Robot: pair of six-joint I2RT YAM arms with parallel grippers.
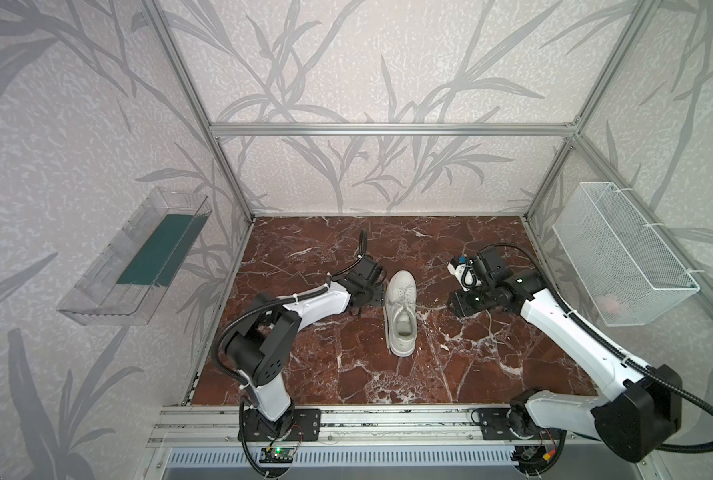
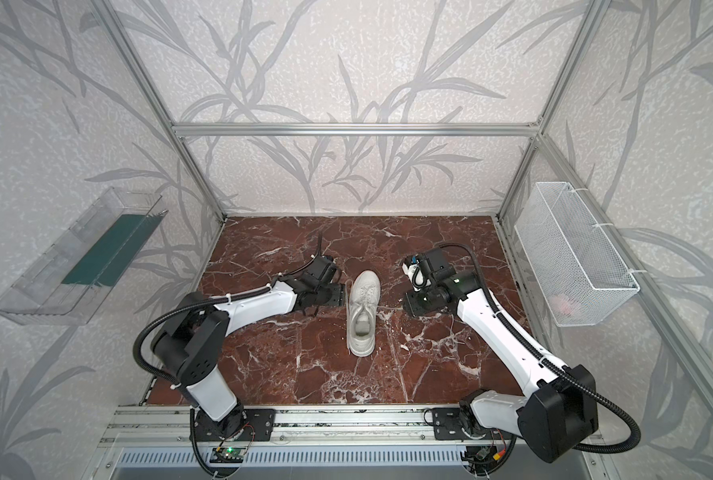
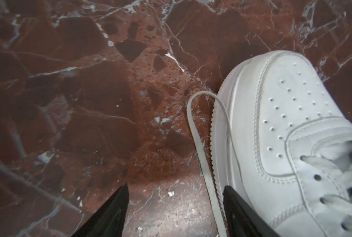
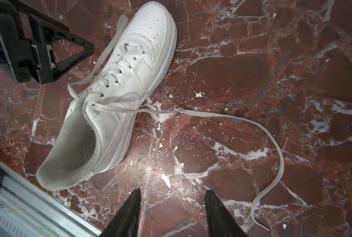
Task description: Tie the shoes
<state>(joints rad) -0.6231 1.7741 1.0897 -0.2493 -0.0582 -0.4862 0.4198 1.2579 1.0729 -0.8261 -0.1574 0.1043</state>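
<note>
A single white low-top shoe [image 1: 402,316] [image 2: 363,311] lies on the marble table, toe toward the back wall, its laces untied. My left gripper [image 1: 373,299] [image 3: 176,186] is low at the shoe's left side and open. One flat lace [image 3: 210,184] loops along the sole [image 3: 228,127] and passes between the jaws, close to one finger [image 3: 238,211], unpinched. My right gripper [image 1: 456,307] [image 4: 173,190] hovers right of the shoe [image 4: 119,92], open over bare marble. The other lace [image 4: 232,118] trails across the floor past it in a long curve.
A clear plastic bin [image 1: 138,257] hangs on the left wall and a white wire basket [image 1: 621,253] on the right wall. An aluminium rail [image 1: 388,419] runs along the table's front edge. Small white flecks dot the red marble table [image 1: 471,365].
</note>
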